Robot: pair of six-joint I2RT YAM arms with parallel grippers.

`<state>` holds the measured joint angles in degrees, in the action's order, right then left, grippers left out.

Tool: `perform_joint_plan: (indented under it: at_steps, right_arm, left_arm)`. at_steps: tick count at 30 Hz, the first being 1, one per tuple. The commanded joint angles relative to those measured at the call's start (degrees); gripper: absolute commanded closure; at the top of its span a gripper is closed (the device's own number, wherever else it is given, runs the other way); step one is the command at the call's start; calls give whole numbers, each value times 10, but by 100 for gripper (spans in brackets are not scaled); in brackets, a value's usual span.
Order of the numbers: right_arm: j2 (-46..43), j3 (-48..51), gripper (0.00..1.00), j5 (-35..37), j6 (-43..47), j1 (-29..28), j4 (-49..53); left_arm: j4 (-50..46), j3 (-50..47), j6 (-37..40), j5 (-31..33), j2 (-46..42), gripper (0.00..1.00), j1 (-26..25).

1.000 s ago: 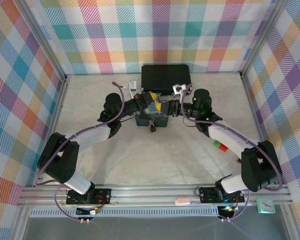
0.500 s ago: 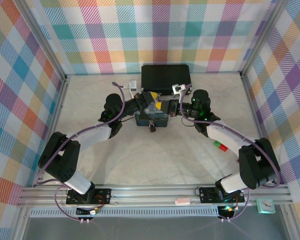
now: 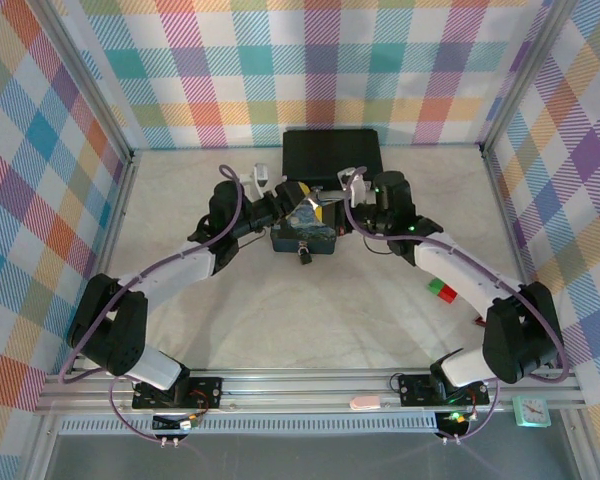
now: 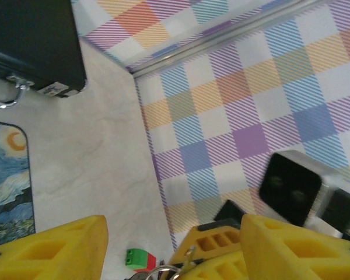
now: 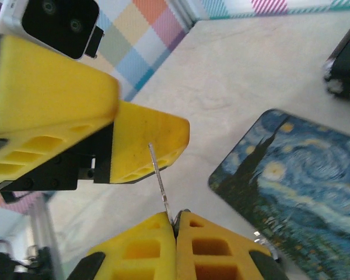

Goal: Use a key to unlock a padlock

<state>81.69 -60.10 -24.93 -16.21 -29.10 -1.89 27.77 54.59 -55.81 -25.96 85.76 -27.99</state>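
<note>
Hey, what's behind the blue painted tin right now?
The black briefcase lies flat just behind the tin. The left gripper and right gripper meet over the tin's far edge, hiding most of the gap between tin and briefcase.

The key [image 5: 159, 175] is a thin strip of bare grey metal with a dull sheen. The fingers [image 5: 140, 245] of the right gripper [image 5: 175, 220] are matt yellow plastic with moulded hollows, and the left gripper [image 4: 172, 256] has the same finish. The tin [image 5: 297, 175] carries a smooth painted lid with a soft gloss. The briefcase [image 4: 29, 41] is smooth black, its handle [image 4: 14, 100] shiny metal. The table [image 5: 239, 64] looks pale, marbled and matt.
</note>
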Motion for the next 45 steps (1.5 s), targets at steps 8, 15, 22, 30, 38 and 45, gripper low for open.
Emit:
perform_joint_plan:
  at_steps: [8,15,22,30,38,45]
  right_arm:
    - [12,-39,100,283,245,-95,82]
    - [26,-46,100,350,275,-121,63]
    - [36,-43,100,385,296,-139,33]
    - [40,-36,100,379,297,-145,12]
    - [40,-37,100,378,307,-149,15]
    - [31,-37,100,371,303,-154,24]
  left_arm:
    - [-64,19,-60,17,-1,46,-1]
    - [-49,3,-77,22,-3,49,-4]
    - [-21,2,-105,10,15,53,-5]
    - [-15,-1,-112,10,21,56,-4]
    - [-18,6,-110,10,27,70,-5]
    - [-27,11,-101,13,31,95,-4]
